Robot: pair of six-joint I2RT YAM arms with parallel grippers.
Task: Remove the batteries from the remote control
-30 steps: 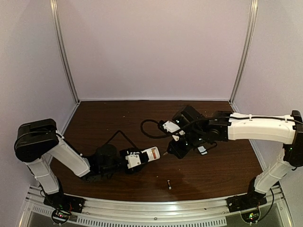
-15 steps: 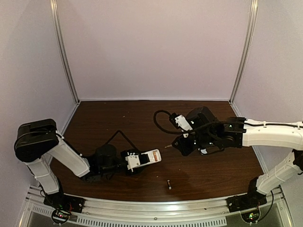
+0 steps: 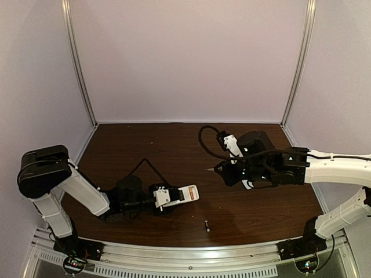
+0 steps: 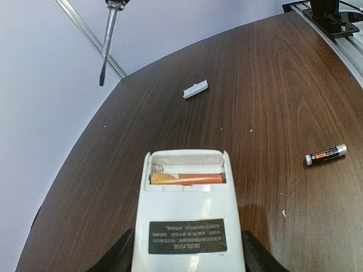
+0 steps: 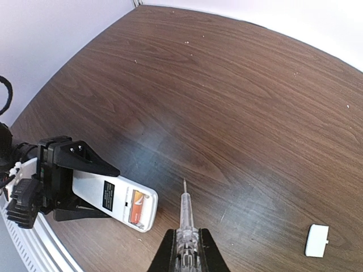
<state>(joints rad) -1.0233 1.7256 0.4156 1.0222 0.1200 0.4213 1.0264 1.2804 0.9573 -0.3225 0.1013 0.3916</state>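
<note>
**A:** From above, where does it stand?

**B:** The left gripper (image 3: 170, 197) is clamped on the remote (image 3: 186, 193), back side up, low at the table's (image 3: 145, 145) near side. I cannot tell if the remote touches the wood. The right gripper (image 3: 225, 170) is closed around a screwdriver (image 3: 213, 168), with the tip aimed at the remote but well apart from it. A dark battery (image 3: 207, 226) lies loose near the front rail.

**A:** So one is out. Left wrist?

**B:** The bay (image 4: 187, 161) at the remote's far end is open. An orange battery (image 4: 187, 179) lies across it, and the slot beside it is bare, with a spring at one end. The cover (image 4: 195, 89) lies well beyond the remote on the table, and the dark battery is off to the right.

**A:** Right wrist?

**B:** The blade hangs above bare wood, near the remote's open end and not over the bay.

**A:** What does the step call for?

**B:** I judge it to be levering out the orange battery. The tip should come down over the bay and slip under one end of the cell, then lift gently. A shallow blade is less likely to scrape the contacts. The left grip must stay firm so the remote does not twist under the push. Once freed, the cell may roll, so a slow lift is safer than a flick.
</note>
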